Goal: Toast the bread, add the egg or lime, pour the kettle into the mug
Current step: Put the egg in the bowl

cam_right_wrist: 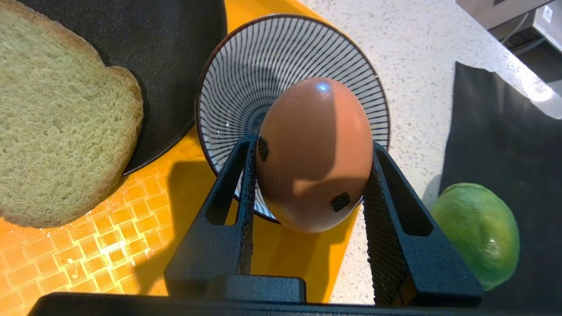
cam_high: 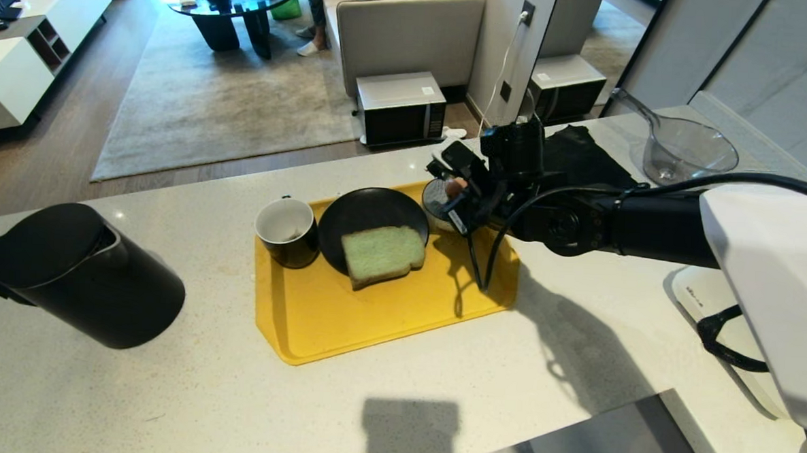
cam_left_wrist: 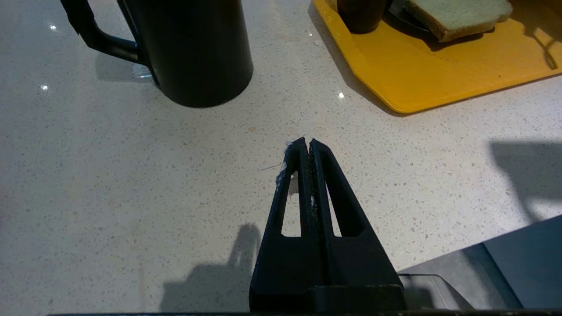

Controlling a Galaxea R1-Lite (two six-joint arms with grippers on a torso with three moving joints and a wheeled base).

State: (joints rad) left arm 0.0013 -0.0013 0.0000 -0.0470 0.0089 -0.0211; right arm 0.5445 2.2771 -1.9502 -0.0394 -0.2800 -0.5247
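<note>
One pinkish-orange egg (cam_right_wrist: 314, 153), glossy, small dark spots, between jaws

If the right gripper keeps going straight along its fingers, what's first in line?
Most likely the striped bowl. The right gripper, shut on the egg, points at its inside in the right wrist view; how far above the bowl it hangs is unclear.

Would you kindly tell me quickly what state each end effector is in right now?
Left end effector: closed, empty, over the bare counter.
Right end effector: closed on the egg, above the striped bowl.
</note>
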